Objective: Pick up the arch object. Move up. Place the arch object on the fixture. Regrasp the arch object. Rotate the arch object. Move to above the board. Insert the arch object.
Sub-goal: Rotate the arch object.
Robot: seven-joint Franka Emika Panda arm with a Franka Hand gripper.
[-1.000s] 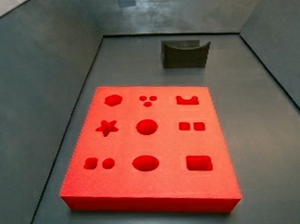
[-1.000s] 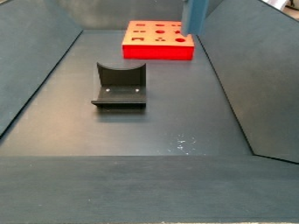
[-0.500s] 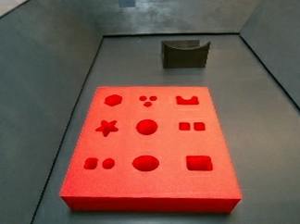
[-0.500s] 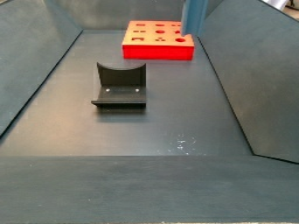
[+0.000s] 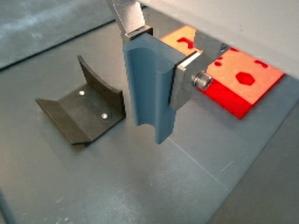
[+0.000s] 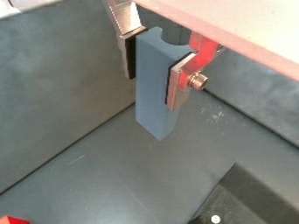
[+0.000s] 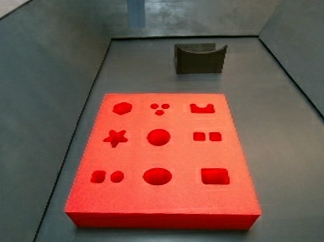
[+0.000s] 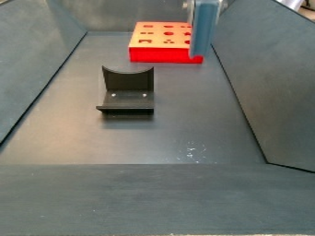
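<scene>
1. Since a second ago, the arch object (image 8: 204, 28) has dropped lower and shifted slightly toward the board's near corner in a side view; the board and fixture lie unchanged.
2. One board (image 7: 159, 158), red-orange, lies flat on the floor with nine recessed cutouts, in three rows of three.
3. One fixture (image 8: 127, 89) stands on the floor, well apart from the board.
4. One arch object (image 5: 152, 87), slate blue, hangs upright in the air, above the floor.
5. One gripper (image 5: 160, 63) is clamped on it, a silver finger (image 5: 188, 77) pressed on each side.
</scene>
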